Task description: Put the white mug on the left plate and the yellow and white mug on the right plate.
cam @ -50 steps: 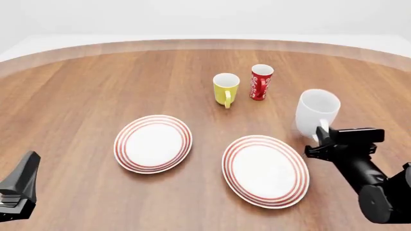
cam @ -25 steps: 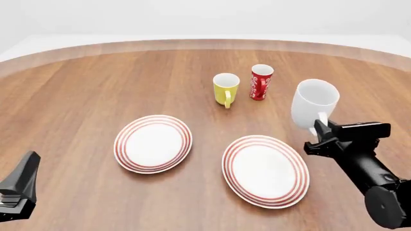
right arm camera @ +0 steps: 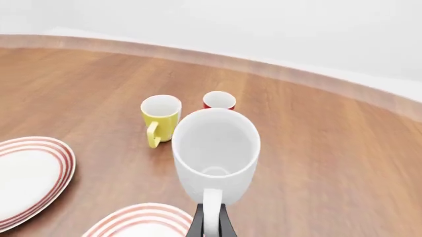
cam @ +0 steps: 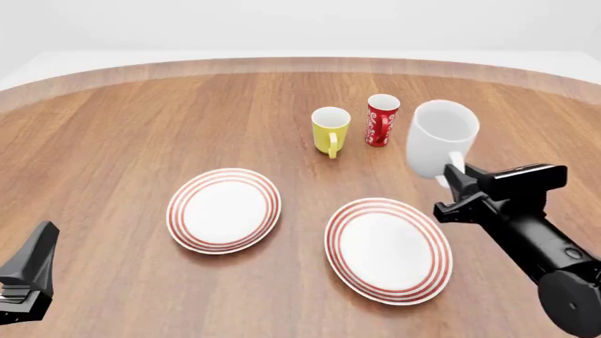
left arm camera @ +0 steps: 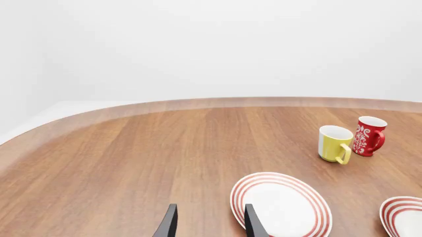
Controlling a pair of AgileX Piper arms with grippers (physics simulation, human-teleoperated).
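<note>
My right gripper (cam: 452, 189) is shut on the handle of the white mug (cam: 440, 146) and holds it in the air, beyond the right plate (cam: 388, 249). The right wrist view shows the mug (right arm camera: 215, 152) from above with its handle between my fingers. The yellow and white mug (cam: 330, 129) stands on the table beyond the two plates and also shows in the right wrist view (right arm camera: 159, 120). The left plate (cam: 224, 209) lies bare at the centre left. My left gripper (left arm camera: 207, 226) is open and empty, near the left plate (left arm camera: 281, 206).
A slim red cup (cam: 381, 120) with white lettering stands just right of the yellow mug, close to the held white mug. The wooden table (cam: 122, 134) curves away at the back. The left arm's body (cam: 27, 282) sits at the near left corner.
My right gripper has lifted the white mug higher and carried it left, toward the red cup and over the far side of the right plate. The left arm has not moved.
</note>
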